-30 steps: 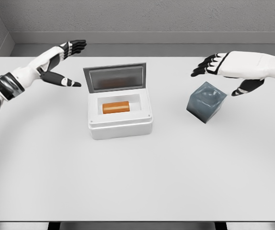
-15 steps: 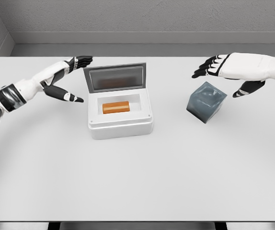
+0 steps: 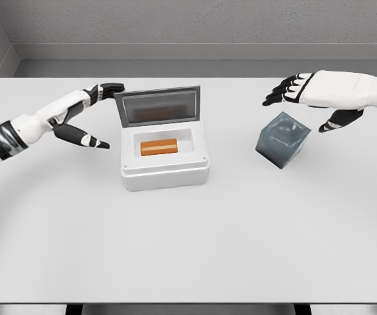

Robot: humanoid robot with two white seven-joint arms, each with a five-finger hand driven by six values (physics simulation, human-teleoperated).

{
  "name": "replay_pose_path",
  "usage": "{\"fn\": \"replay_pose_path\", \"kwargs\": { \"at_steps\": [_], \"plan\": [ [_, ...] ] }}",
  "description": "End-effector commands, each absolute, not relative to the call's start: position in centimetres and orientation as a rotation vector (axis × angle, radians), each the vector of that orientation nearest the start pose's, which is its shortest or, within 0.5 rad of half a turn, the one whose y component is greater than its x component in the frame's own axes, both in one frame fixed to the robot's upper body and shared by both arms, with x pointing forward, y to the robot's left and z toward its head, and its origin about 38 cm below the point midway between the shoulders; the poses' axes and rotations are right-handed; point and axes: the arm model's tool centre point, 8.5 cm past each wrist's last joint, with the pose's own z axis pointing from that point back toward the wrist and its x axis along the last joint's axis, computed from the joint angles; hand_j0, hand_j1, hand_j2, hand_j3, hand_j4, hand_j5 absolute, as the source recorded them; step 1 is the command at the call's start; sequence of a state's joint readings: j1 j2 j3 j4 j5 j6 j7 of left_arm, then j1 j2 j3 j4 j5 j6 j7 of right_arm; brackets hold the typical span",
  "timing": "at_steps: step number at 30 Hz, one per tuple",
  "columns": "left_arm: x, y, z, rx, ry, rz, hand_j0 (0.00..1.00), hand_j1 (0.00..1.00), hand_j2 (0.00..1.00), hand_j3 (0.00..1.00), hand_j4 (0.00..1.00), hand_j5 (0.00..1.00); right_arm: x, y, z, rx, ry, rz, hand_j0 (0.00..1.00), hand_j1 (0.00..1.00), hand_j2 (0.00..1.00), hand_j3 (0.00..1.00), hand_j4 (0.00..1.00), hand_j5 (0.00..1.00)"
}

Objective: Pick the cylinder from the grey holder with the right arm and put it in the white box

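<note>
An orange cylinder (image 3: 158, 147) lies on its side inside the white box (image 3: 165, 171), whose lid (image 3: 157, 105) stands open at the back. The grey holder (image 3: 282, 139), a dark translucent cube, sits tilted to the right of the box with nothing in it. My right hand (image 3: 300, 98) hovers open just above and behind the holder, fingers spread, holding nothing. My left hand (image 3: 93, 111) is open at the left edge of the lid, its fingertips (image 3: 113, 87) close to the lid's corner and its thumb pointing toward the box.
The white table (image 3: 188, 249) spreads wide in front of the box and holder. A grey wall (image 3: 188, 26) runs along the back edge.
The left hand has dropped and drawn in toward the lid's left corner. The right hand, holder, box and cylinder have barely moved.
</note>
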State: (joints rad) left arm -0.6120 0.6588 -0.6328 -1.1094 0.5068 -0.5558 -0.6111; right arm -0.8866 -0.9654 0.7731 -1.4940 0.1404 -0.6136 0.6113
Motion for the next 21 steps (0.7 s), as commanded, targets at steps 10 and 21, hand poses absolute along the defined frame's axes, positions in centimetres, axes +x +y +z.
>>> {"fn": "replay_pose_path", "kwargs": {
  "at_steps": [10, 21],
  "plan": [
    [44.8, 29.6, 18.7, -0.369, -1.746, -1.213, 1.0, 1.0, 1.0, 1.0, 1.0, 1.0, 43.5, -31.3, 30.3, -0.374, -1.454, 2.154, 1.0, 1.0, 1.0, 1.0, 1.0, 1.0],
    [44.3, 30.7, 19.8, -0.364, -1.757, -1.212, 1.0, 1.0, 1.0, 1.0, 1.0, 1.0, 43.4, -31.6, 30.4, -0.381, -1.445, 2.153, 1.0, 1.0, 1.0, 1.0, 1.0, 1.0]
  ]
}}
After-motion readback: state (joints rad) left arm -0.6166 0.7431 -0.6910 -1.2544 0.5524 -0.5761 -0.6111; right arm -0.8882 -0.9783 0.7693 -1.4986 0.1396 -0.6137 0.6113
